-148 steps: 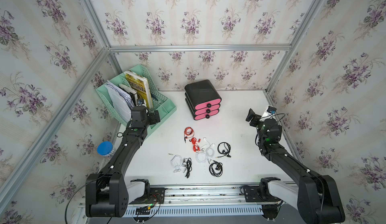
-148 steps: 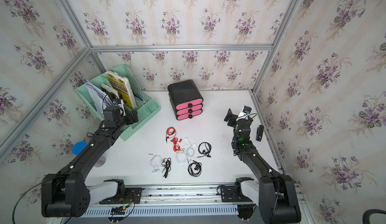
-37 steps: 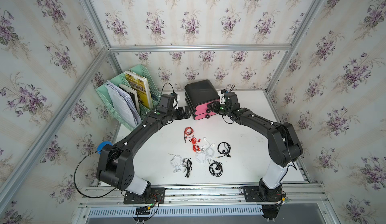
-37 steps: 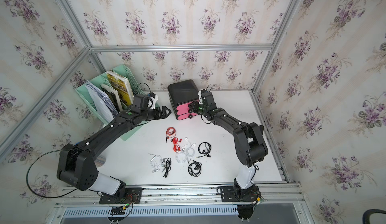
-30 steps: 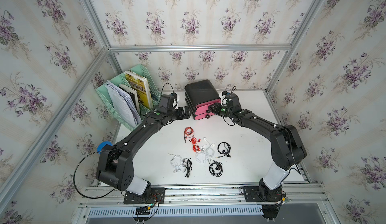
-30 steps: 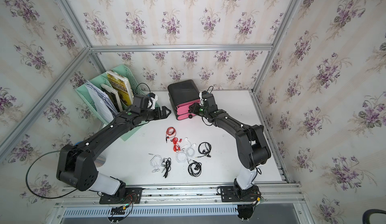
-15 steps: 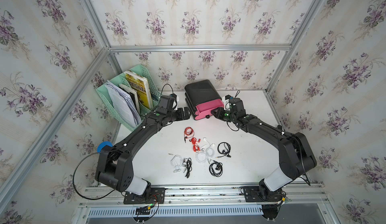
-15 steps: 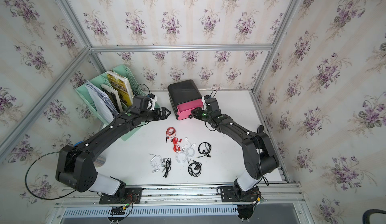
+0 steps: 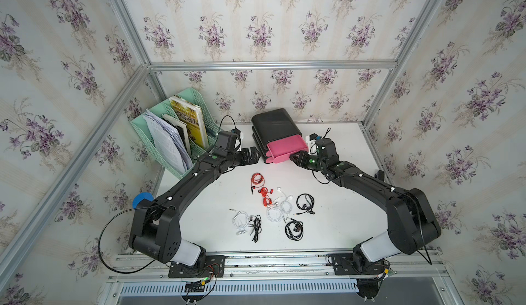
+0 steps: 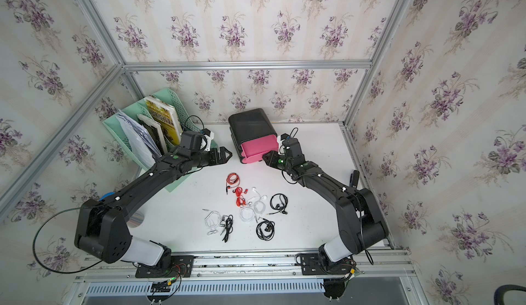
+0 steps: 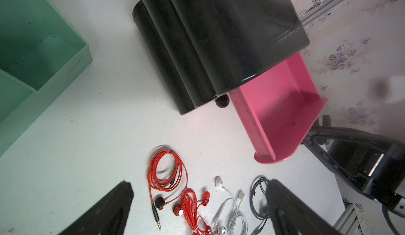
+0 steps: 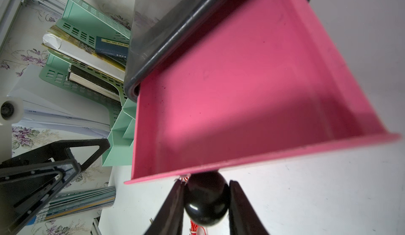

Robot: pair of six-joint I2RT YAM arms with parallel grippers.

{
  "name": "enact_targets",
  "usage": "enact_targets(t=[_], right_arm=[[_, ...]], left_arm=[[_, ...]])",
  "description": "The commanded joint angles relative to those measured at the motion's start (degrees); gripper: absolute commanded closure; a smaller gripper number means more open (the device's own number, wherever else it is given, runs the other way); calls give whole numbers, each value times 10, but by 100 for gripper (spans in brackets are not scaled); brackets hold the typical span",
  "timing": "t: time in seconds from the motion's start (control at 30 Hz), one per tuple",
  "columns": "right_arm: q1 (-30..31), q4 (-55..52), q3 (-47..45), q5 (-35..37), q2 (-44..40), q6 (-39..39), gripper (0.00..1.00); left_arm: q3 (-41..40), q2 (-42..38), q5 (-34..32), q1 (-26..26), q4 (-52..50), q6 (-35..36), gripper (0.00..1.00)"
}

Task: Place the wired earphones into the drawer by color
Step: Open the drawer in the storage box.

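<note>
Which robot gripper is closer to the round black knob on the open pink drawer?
Right. The right gripper is clamped on the knob; the left gripper hangs open on the cabinet's other side, apart from it.

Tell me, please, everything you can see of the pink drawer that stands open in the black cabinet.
The pink drawer is the top one of three in the black cabinet and stands pulled well out. It looks like smooth, glossy plastic, with a flat floor, low side walls and a front panel with rounded ends. Inside it is empty apart from a few dark specks. A round black knob sits on its front, and the right gripper is closed on that knob.
</note>
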Motion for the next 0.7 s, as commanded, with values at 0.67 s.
enact_targets(t=[0.67], right_arm=[[0,-11,-71,25,-93,-67,36]], left_arm=[[-91,-1,-108,-46,17,44,0]])
